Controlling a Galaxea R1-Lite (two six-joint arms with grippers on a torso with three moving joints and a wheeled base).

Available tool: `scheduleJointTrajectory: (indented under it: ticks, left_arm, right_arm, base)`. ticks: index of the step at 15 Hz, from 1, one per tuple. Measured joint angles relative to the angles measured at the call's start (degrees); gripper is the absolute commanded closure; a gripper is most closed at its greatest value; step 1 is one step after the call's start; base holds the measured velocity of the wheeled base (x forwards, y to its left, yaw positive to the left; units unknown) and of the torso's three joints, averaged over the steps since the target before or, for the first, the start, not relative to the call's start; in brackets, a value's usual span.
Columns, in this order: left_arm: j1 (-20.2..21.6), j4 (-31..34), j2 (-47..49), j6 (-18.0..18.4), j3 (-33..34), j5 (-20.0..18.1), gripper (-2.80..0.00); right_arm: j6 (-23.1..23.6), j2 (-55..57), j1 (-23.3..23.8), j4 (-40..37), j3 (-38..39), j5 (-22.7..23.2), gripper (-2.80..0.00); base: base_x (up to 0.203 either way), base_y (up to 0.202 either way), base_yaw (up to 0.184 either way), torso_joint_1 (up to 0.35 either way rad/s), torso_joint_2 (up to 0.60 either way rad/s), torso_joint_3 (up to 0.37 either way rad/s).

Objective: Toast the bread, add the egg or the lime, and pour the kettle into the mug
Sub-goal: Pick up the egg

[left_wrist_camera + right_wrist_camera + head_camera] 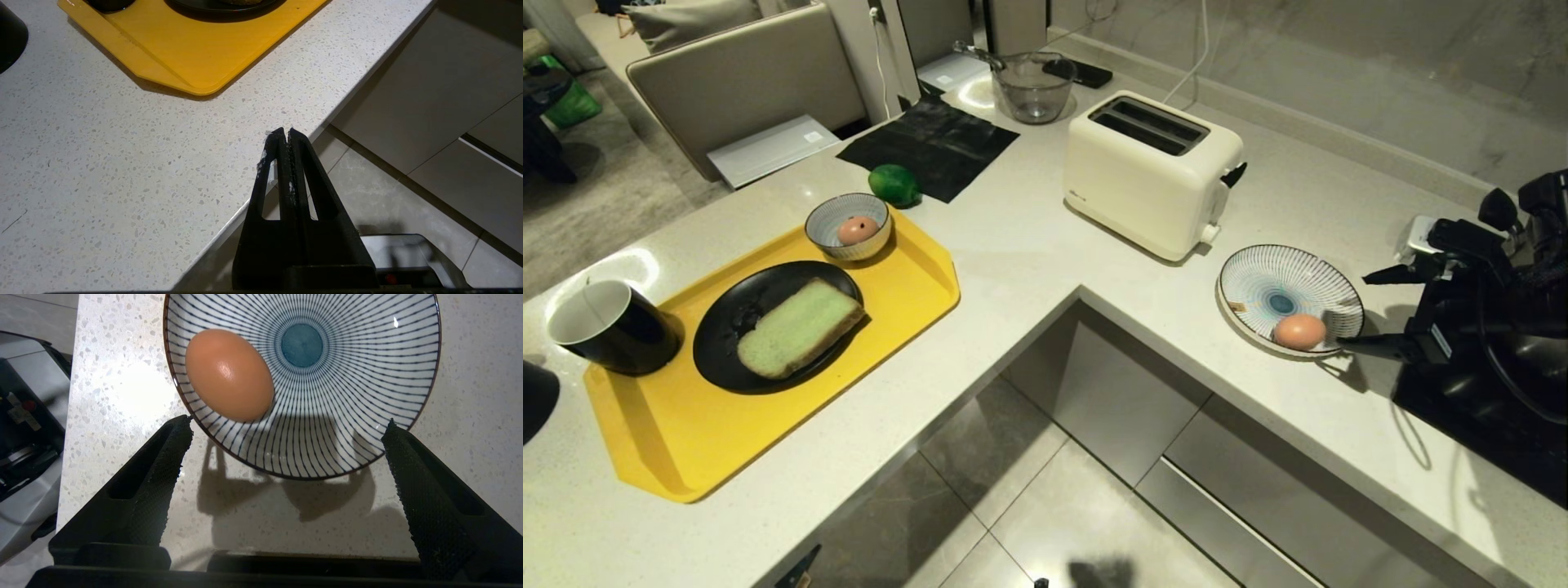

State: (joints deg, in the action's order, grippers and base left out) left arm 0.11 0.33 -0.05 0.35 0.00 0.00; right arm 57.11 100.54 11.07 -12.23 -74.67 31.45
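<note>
An L-shaped pale speckled stone counter (1029, 245) wraps around a gap of grey floor tiles. Nearest, at the counter's front edge, the left gripper (284, 132) hangs with its 2 black fingers pressed flat together, holding nothing; it appears only in its own wrist view. Just beyond it lies a yellow plastic tray (915, 278). On the tray's near left corner stands the small glossy black mug with a white inside (611, 325), and beside it a round black plate (727, 318) carries the square slice of pale green bread with a brown crust (799, 328). A dark rounded shape at the far left edge is cut off and cannot be identified. At the tray's far corner a small blue-and-white striped bowl (848, 225) holds 1 brown egg (858, 229); the round glossy green lime (894, 184) sits on the counter just behind it, touching a black mat (931, 147).

On the right, the right gripper (1352, 309) reaches in angled downward, its 2 textured black fingers spread wide and empty, just short of a blue-and-white striped plate (1278, 282) with a second brown egg (1299, 331) at its near rim. Further back stands a cream 2-slot toaster (1147, 175), then a clear glass bowl (1033, 86)
</note>
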Motion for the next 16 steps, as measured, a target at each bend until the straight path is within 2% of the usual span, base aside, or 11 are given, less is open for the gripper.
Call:
scheduleJointTrajectory:
  ticks: [16]
  left_arm:
    - [0.0, 0.01, 0.0, -0.02, 0.0, 0.0, 0.0]
  right_arm:
    - [-1.05, 6.3, -2.78, 0.71, -5.04, -0.08, -2.8]
  base:
    - [0.0, 0.0, 0.0, 0.0, 0.0, 0.0]
